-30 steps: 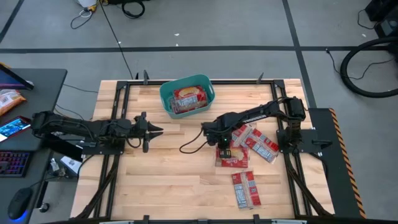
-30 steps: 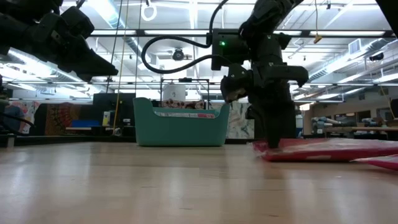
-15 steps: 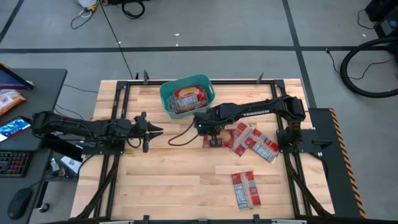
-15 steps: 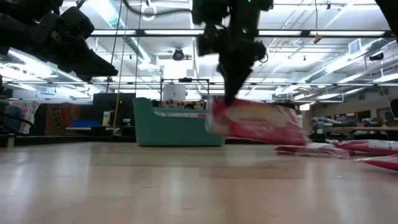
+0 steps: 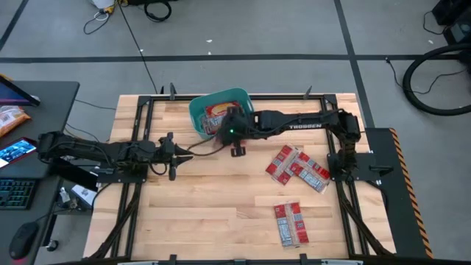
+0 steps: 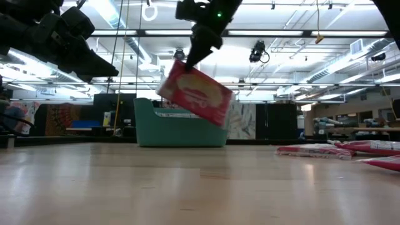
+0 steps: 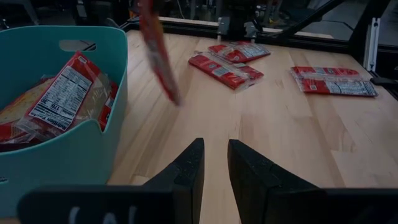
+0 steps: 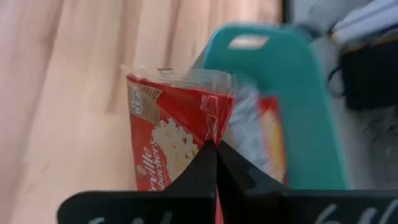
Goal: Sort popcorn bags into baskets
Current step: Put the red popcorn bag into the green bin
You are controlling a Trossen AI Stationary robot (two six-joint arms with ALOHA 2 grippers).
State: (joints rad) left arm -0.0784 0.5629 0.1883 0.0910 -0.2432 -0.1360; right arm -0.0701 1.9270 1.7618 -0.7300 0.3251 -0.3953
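Note:
My right gripper [image 5: 234,135] is shut on a red popcorn bag [image 6: 195,94] in the air, just at the near side of the teal basket [image 5: 195,110]. The bag also shows edge-on in the left wrist view [image 7: 158,53] and face-on in the right wrist view [image 8: 171,137]. The basket [image 6: 181,128] holds several bags leaning at a tilt. More bags lie flat on the table to the right [image 5: 296,165] and near the front [image 5: 291,222]. My left gripper [image 5: 184,153] waits left of centre above the table, slightly open [image 7: 216,163]. My right gripper pinches the bag between its two fingers at its upper edge [image 6: 182,65], also seen beside the fingertips [image 8: 208,134]. The fingers come from above, pointing down. The bag is lifted clear and hangs tilted below them.
A black cable [image 5: 204,146] sags from the right arm over the table's middle. A black frame borders the table [image 5: 147,99]. A desk with an orange packet [image 5: 11,118] and a phone [image 5: 15,151] stands to the left. Bare wood lies at the near left [image 5: 199,213].
My right gripper has lifted a bag off the table from beside the right-hand group. It carried the bag up and toward the far left, to the basket's near side. The bag, flat on the table a second ago, now hangs tilted in the air.

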